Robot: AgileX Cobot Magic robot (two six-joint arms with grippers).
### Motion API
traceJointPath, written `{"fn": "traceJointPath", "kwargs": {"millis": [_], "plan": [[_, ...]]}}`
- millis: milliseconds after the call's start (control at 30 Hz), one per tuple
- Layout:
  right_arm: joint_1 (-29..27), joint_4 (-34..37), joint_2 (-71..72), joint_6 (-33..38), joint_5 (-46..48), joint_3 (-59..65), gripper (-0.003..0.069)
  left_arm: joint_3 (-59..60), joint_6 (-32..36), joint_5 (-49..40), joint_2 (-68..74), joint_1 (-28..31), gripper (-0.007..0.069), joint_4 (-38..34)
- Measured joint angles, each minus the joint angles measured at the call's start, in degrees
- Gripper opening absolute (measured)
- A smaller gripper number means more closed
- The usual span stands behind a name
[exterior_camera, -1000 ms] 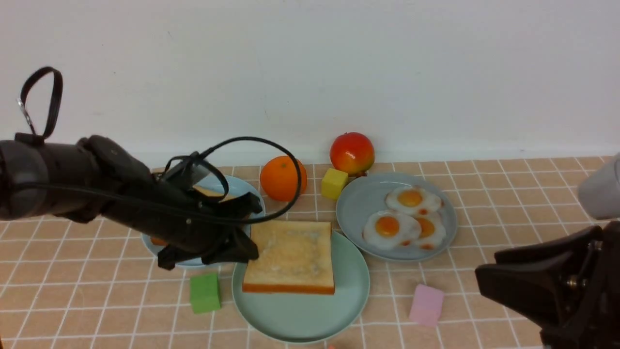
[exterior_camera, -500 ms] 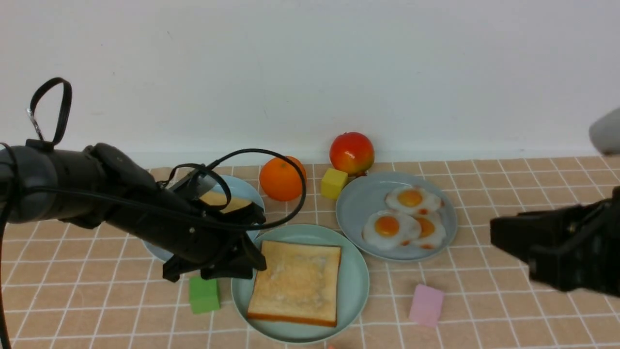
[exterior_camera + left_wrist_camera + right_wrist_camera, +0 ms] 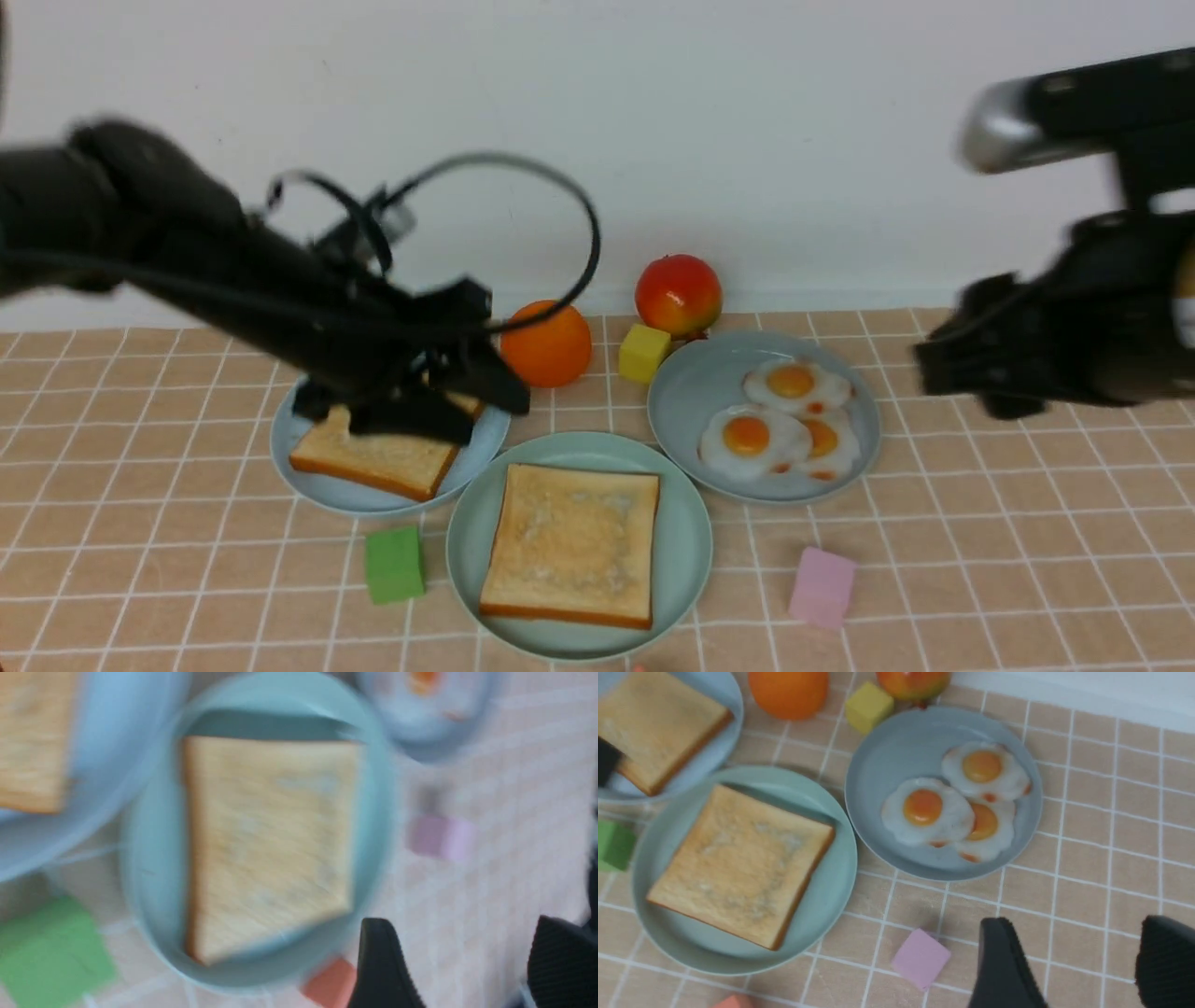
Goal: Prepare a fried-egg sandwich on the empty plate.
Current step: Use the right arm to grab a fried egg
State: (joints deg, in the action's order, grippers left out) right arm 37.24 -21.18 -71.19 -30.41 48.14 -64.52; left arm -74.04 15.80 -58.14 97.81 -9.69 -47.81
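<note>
One toasted bread slice point(image 3: 571, 546) lies flat on the mint-green plate point(image 3: 686, 541); it also shows in the left wrist view point(image 3: 268, 835) and the right wrist view point(image 3: 738, 863). A second slice point(image 3: 373, 457) lies on the sky-blue plate point(image 3: 299, 439). Three fried eggs point(image 3: 747, 437) overlap on the grey-blue plate point(image 3: 681, 411). My left gripper point(image 3: 490, 420) hangs open and empty above the sky-blue plate. My right gripper point(image 3: 943, 373) is open and empty, raised to the right of the egg plate.
An orange point(image 3: 546, 345), an apple point(image 3: 679, 294) and a yellow cube point(image 3: 642, 353) sit by the back wall. A green cube point(image 3: 394, 564) is left of the mint-green plate, a pink cube point(image 3: 822, 586) right of it, and an orange-red cube point(image 3: 731, 1002) in front.
The bread slice dropped flat onto the mint-green plate. My left gripper rose and drew back over the sky-blue plate, uncovering the second slice. My right arm moved toward the back wall.
</note>
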Motion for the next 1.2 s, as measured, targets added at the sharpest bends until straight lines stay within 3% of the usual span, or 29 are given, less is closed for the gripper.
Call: {"fn": "traceJointPath", "kwargs": {"millis": [200, 300, 467, 633, 933, 1200], "plan": [[-9.2, 9.8, -10.1, 5.4, -2.0, -4.4, 0.0400, -0.2, 0.2, -9.5, -6.4, -0.8, 0.0425, 4.4], [-16.4, 21.8, -14.0, 12.9, -3.6, -5.4, 0.0400, 2.4, 0.8, -8.9, -12.0, -2.8, 0.0415, 7.1], [-24.6, 43.3, -21.0, 26.6, -4.7, -5.5, 0.0400, 8.9, 10.0, -6.0, -21.7, -8.2, 0.0386, 7.7], [-27.2, 54.2, -28.0, 39.9, -5.0, -8.1, 0.0400, 14.9, 17.9, -3.4, -27.4, -13.7, 0.0355, 7.7], [-27.3, 53.7, -40.0, 41.0, 0.4, -18.6, 0.0400, 17.5, 17.3, 1.3, -27.8, -14.6, 0.0290, 8.1], [-27.2, 42.2, -44.1, 33.9, 3.4, -28.5, 0.0400, 17.5, 16.8, 1.5, -27.8, -14.6, 0.0251, 8.1]]}}
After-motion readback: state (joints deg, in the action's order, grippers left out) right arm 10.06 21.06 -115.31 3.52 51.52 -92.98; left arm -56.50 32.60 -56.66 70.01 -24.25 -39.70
